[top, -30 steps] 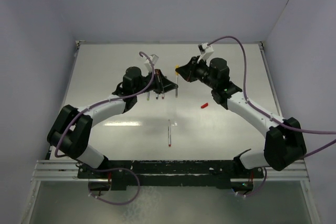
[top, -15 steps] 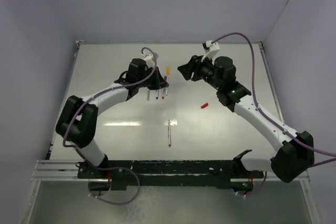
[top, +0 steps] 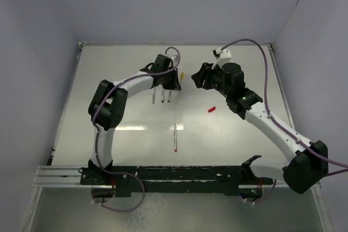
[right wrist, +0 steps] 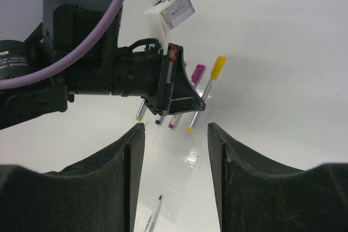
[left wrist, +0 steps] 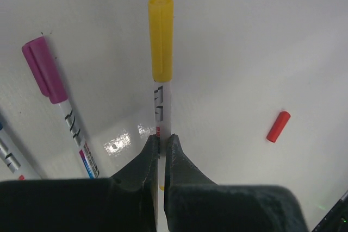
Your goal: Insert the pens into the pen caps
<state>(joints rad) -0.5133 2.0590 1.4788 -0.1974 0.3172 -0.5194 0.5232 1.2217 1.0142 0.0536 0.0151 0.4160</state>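
**A:** Pens first. Where do they lie?

**B:** On the white desk. From above, the left arm curls in toward the far middle. The right arm reaches in from the other side, so the two wrists face each other.

**A:** And the grippers?

**B:** The left gripper is clenched on the yellow-capped pen. Its own camera shows the fingers pinching the barrel below the yellow cap, while the overhead view gives only a speck of yellow there. The right gripper is released, with nothing between its fingers, and it points at the left one from near by.

**A:** The other pens?

**B:** The left wrist view shows a magenta-capped pen lying beside the held one. The right wrist view adds a green-ended pen and a blue-ended pen in the same row. Their far ends are hidden behind the left gripper.

**A:** Anything loose?

**B:** An uncapped pen lies alone at mid-desk, its red tip toward the arm bases. The red cap lies on its side, well apart from that pen, on the right arm's side. The left wrist view catches the cap too, but not that pen.
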